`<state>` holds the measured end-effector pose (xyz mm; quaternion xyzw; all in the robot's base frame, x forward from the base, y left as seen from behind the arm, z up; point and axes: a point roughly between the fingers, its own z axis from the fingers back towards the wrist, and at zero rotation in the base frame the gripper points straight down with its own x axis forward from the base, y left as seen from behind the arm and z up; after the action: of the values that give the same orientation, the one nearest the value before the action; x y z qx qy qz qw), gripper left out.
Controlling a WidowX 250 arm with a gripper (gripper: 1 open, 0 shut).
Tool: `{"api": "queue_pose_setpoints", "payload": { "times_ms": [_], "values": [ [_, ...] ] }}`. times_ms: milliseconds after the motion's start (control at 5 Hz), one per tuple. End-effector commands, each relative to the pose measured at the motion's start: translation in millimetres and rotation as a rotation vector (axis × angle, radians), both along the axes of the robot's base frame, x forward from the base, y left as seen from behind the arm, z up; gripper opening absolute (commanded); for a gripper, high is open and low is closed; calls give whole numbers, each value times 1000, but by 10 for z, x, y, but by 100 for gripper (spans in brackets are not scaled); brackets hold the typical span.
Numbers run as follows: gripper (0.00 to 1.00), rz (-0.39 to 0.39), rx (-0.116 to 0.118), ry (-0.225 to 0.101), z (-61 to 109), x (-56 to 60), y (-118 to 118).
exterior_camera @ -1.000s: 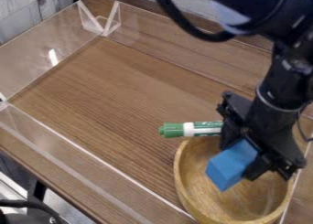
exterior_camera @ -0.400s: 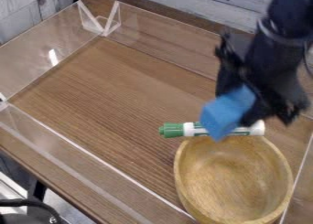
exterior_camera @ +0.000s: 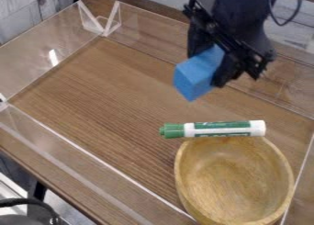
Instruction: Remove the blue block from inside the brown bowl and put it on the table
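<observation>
Blue block [exterior_camera: 197,74]: held clenched in the fingers [exterior_camera: 218,65] of the dark arm, tilted, in the air above the bench [exterior_camera: 110,91], clear of the bowl. The block hid the fingertips; the arm's top was cut off by the frame. Brown bowl [exterior_camera: 236,185]: lower right, nothing in it, lower rim cut off. Green-and-white marker [exterior_camera: 214,129]: lying just beyond the bowl's rim. Clear walls [exterior_camera: 37,54]: bordering the bench.

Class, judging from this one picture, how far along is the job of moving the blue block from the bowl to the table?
Done: the brown bowl is empty. In hand: the gripper holds the blue block in the air above the table. Left: lower it onto the wood and let go.
</observation>
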<state>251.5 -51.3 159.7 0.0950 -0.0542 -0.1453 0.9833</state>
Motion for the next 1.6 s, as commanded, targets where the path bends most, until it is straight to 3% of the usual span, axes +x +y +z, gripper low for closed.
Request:
{"api": "queue_pose_setpoints", "payload": {
  "times_ms": [0,800,1400],
  "values": [
    [0,55,-5,-83,137,80,65],
    [0,183,3,-159,-101,178,209],
    [0,190,-21,-201,-178,247,272]
  ]
}}
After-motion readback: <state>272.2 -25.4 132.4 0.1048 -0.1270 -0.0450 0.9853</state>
